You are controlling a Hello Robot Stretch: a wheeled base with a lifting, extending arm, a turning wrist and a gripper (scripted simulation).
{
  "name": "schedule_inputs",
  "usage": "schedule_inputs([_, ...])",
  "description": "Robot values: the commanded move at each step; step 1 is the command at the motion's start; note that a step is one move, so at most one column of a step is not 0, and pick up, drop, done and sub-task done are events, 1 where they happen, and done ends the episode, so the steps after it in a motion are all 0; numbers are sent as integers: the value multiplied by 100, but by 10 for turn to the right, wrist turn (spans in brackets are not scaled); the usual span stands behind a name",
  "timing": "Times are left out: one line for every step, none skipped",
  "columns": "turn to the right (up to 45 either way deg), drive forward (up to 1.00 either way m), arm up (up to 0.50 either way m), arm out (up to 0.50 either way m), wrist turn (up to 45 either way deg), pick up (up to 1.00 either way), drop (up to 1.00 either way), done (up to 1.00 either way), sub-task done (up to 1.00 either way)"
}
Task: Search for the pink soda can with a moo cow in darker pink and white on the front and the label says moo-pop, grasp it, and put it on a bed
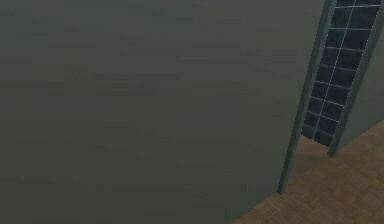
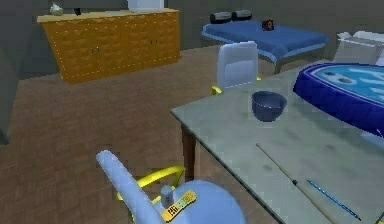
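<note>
Grey wall (image 1: 140, 100) close ahead; brown floor (image 2: 90, 120) open between table (image 2: 230, 130), dresser (image 2: 110, 45), bed (image 2: 268, 38).

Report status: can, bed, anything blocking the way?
Grey wall close ahead in the forward view, glazed door at its right. Blue-covered bed far out in the arm side view. Between: table, bowl, pale chair.

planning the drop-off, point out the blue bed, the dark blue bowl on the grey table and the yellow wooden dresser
blue bed (image 2: 272, 38), arm side view, mattress top
dark blue bowl (image 2: 268, 110), arm side view, outer wall
yellow wooden dresser (image 2: 110, 48), arm side view, drawer front
</note>
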Motion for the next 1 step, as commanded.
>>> schedule_inputs([0,0,0,32,0,0,0,0,0])
